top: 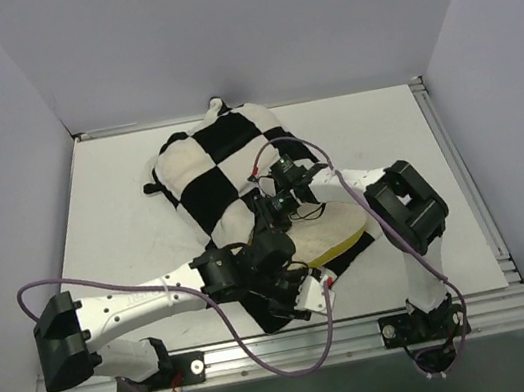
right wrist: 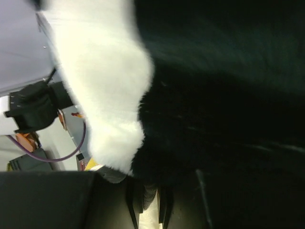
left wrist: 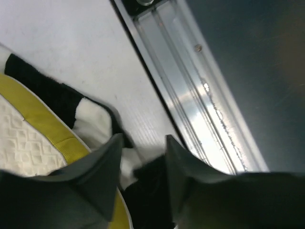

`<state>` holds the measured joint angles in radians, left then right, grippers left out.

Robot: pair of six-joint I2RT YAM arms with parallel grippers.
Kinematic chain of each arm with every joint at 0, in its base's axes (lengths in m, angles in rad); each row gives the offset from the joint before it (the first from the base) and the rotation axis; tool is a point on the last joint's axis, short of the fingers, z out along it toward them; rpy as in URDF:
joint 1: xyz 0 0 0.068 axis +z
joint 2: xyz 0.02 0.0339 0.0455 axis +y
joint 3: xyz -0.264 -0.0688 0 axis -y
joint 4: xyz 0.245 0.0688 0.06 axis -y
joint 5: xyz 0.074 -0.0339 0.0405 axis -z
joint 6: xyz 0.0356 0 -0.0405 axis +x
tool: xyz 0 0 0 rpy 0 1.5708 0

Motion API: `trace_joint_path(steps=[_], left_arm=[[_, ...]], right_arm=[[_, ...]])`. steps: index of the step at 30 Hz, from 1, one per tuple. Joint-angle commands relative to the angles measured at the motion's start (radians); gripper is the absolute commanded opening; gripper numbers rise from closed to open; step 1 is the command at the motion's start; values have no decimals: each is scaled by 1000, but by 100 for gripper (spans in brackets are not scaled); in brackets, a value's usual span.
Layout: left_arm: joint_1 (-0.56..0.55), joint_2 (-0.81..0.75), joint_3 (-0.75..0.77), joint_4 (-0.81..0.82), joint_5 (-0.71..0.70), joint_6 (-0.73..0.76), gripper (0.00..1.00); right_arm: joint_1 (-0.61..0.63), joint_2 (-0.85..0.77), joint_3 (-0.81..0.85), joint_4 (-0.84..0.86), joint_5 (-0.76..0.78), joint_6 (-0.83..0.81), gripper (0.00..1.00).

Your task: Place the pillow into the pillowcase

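Left gripper [left wrist: 143, 143], jaws part-open, hovering over pillowcase [left wrist: 93, 119] hem; pillow [left wrist: 24, 143] lying just beside, end exposed; right gripper [right wrist: 150, 195] pinching pillowcase.

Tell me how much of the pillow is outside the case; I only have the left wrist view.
Observer: From above, most of the pillow is inside the pillowcase; only its near-right end shows, cream with a yellow edge.
Operator: What is the right arm doing?
Observer: The right gripper is shut on checkered fabric, about mid-length of the case.
Operator: And the case's far end?
Observer: Filled out and puffy, reaching nearly to the far edge of the table.
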<state>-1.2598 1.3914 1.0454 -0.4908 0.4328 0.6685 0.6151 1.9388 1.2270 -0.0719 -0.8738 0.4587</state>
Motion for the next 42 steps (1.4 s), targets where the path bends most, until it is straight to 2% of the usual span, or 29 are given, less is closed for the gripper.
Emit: trace_joint_path(steps=[1, 2, 3, 6, 8, 11, 13, 14, 15, 17, 18, 19, 24, 27, 32, 36, 42], left_arm=[[43, -156, 5, 27, 153, -173, 57], [92, -187, -1, 21, 162, -232, 60], [117, -248, -10, 15, 162, -253, 62], [222, -343, -16, -24, 156, -328, 65], [276, -365, -15, -66, 149, -362, 65], [358, -362, -9, -77, 115, -383, 68], [366, -292, 25, -54, 20, -382, 69], [366, -258, 45, -46, -3, -380, 70], [362, -176, 74, -40, -29, -377, 73], [356, -30, 177, -32, -91, -379, 76], [356, 16, 214, -32, -95, -376, 80], [349, 56, 281, -31, -98, -359, 81], [266, 276, 404, -3, -117, -261, 85], [231, 383, 470, 6, -112, -245, 89], [191, 495, 510, 103, -144, -236, 94], [178, 552, 521, 158, -183, -215, 94], [197, 557, 481, 195, -175, -196, 91]], right_arm=[[-44, -21, -21, -20, 67, -74, 8], [-44, -64, -15, -37, 24, -71, 17], [-43, -95, -3, -72, 9, -72, 36], [-64, -240, 37, -173, -65, -112, 55], [-109, -336, 52, -235, -153, -159, 59], [-257, -426, 36, -313, -217, -195, 58], [-383, -445, 28, -386, -167, -231, 57], [-414, -436, 37, -431, -124, -318, 55], [-443, -422, 49, -525, 26, -360, 54], [-506, -368, 60, -606, 140, -451, 52], [-527, -348, 51, -608, 235, -451, 52], [-572, -306, 40, -618, 252, -483, 52], [-636, -203, 14, -632, 397, -534, 52], [-632, -155, 8, -632, 446, -532, 55], [-632, -71, -14, -629, 542, -548, 55], [-640, -12, -1, -625, 590, -565, 54], [-718, -102, 38, -641, 409, -584, 50]])
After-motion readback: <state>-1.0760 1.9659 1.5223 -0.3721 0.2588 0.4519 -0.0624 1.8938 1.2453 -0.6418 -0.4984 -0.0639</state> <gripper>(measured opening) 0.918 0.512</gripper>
